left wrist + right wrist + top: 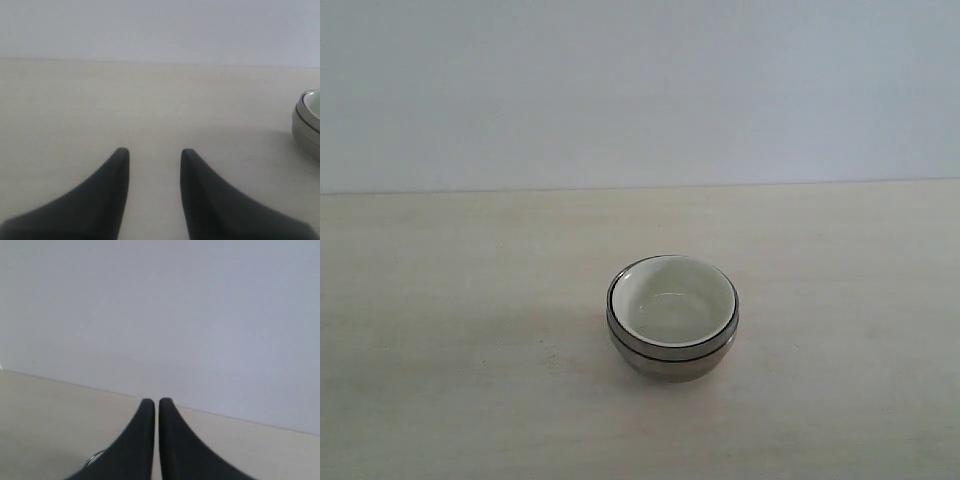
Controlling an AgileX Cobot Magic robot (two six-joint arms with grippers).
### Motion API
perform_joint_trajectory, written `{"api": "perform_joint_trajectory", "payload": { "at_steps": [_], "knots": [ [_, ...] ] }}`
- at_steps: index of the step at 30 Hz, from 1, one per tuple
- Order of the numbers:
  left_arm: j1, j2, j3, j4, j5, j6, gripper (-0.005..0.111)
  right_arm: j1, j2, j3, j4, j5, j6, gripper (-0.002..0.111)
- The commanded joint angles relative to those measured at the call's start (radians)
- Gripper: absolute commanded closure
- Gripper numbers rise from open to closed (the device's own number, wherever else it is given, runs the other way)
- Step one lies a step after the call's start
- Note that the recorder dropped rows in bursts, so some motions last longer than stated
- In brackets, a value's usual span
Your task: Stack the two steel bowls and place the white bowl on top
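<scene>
The white bowl (672,296) sits nested in the steel bowls (670,358) at the middle of the table. Shiny metal shows below and around its rim; I cannot separate the two steel bowls clearly. Neither gripper appears in the exterior view. In the left wrist view my left gripper (155,152) stands open over bare table with nothing between its fingers. The steel stack (305,135) lies off to one side, apart from it, with the white bowl (314,101) just showing. My right gripper (156,402) is shut on nothing; a sliver of metal rim (92,458) peeks beside one finger.
The pale wooden table (440,350) stretches around the stack on all sides. A plain light wall (620,90) rises behind its far edge. No other objects are in view.
</scene>
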Motion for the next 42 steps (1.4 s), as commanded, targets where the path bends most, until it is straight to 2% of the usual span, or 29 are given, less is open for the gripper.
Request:
{"api": "perform_joint_trajectory", "payload": {
  "at_steps": [1,11,13,15,19,21,24,35,42],
  "knots": [
    [0.003,-0.003,0.004,-0.001,-0.007,0.003,0.074,-0.006,-0.136,-0.003,-0.005,0.027,-0.009,0.108],
    [0.003,-0.003,0.004,-0.001,-0.007,0.003,0.074,-0.030,-0.379,-0.003,-0.038,0.103,-0.011,0.108],
    [0.003,-0.003,0.004,-0.001,-0.007,0.003,0.074,-0.094,-0.418,-0.003,-0.084,0.148,-0.027,0.108],
    [0.003,-0.003,0.004,-0.001,-0.007,0.003,0.074,-0.184,-0.456,-0.003,-0.051,0.130,-0.067,0.108],
    [0.003,-0.003,0.004,-0.001,-0.007,0.003,0.074,-0.352,-0.527,-0.003,0.168,-0.034,-0.137,0.108],
    [0.003,-0.003,0.004,-0.001,-0.007,0.003,0.074,-0.395,-0.527,0.000,0.238,-0.034,-0.156,0.108],
    [0.003,-0.003,0.004,-0.001,-0.007,0.003,0.074,-0.416,-0.527,0.059,0.360,-0.068,-0.199,0.108],
    [0.003,-0.003,0.004,-0.001,-0.007,0.003,0.074,-0.542,-0.527,0.336,0.360,-0.235,-0.206,0.108],
    [0.003,-0.003,0.004,-0.001,-0.007,0.003,0.074,-0.555,-0.527,0.562,0.365,-0.427,-0.208,0.108]
  ]
}}
